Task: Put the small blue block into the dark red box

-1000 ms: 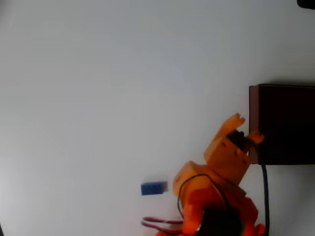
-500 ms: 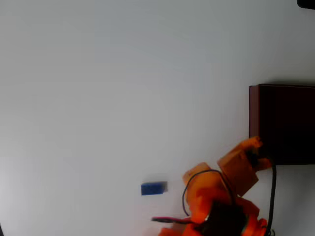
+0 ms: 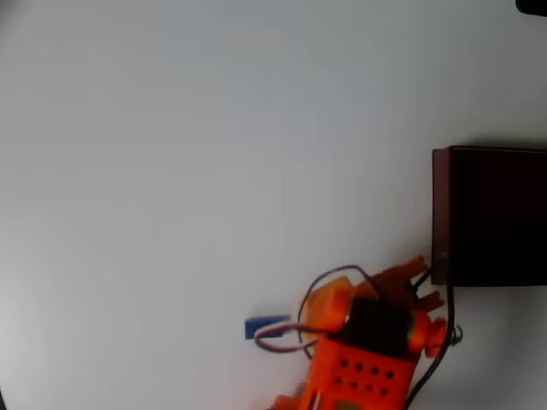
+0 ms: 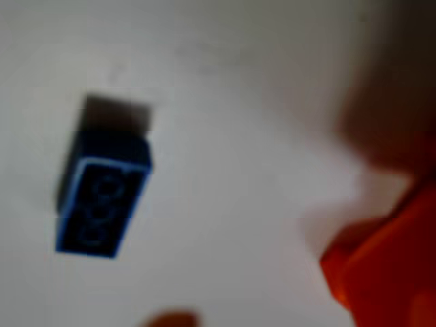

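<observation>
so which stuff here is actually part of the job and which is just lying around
Part of the job:
- small blue block, lying on the table
- dark red box, at the right edge of the overhead view
- gripper, near the block

Just there:
- white table
- arm's loose cables

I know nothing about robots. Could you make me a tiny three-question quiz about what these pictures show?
1. True or false: the blue block already lies inside the red box.
2. In the overhead view, where does the block lie relative to the box? A) lower left B) upper right C) directly above
3. Fill in: the block rests on the white ____.

Key:
1. False. It lies on the table, apart from the box; the wrist view shows it there too.
2. A. The orange arm sits between them, its gripper near the block.
3. table
</observation>
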Robot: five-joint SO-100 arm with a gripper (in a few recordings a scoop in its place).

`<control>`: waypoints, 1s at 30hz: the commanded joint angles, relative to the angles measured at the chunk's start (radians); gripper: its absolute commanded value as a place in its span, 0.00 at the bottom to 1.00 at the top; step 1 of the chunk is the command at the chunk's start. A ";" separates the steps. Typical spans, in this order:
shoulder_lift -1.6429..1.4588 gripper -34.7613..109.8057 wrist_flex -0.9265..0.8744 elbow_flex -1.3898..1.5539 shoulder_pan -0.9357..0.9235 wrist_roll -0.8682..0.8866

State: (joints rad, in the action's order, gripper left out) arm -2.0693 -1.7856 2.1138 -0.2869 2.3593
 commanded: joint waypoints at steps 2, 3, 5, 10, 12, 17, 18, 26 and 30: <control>0.003 0.37 -0.009 0.012 0.066 0.098; -0.002 0.38 -0.003 0.015 0.078 0.107; -0.026 0.38 0.048 0.057 0.103 0.133; -0.137 0.40 0.252 0.238 0.212 0.272; -0.152 0.40 0.287 0.259 0.235 0.305; -0.132 0.40 0.287 0.252 0.275 0.364; -0.141 0.40 0.291 0.265 0.282 0.374; -0.219 0.40 0.328 0.371 0.347 0.488; -0.215 0.40 0.353 0.371 0.405 0.554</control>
State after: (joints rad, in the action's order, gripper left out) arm -2.2596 -1.4450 2.4789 0.0798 2.8609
